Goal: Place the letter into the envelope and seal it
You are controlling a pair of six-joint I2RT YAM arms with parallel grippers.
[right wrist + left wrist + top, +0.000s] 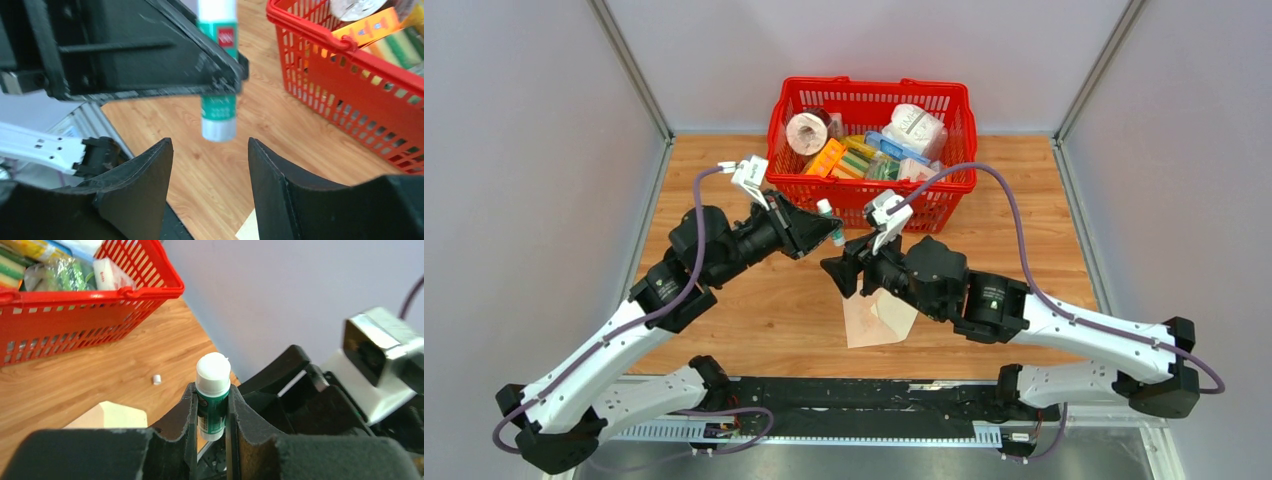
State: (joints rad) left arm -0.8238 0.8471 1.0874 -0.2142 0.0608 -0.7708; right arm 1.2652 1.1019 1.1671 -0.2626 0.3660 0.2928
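The left fingers (186, 425) clamp a green glue stick (212, 402); the right fingers (142, 187) gape at its 6 o'clock, seemingly over the envelope (879, 318).

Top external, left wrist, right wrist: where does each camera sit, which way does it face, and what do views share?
Top external: above and behind the arm bases, looking down on the table, red basket and envelope; both arms show.
Left wrist: on the left arm, looks along the left gripper, shut on the glue stick, toward the red basket.
Right wrist: on the right arm, looks past the open right gripper at the glue stick and left gripper.
Shared: all three show glue stick and red basket.
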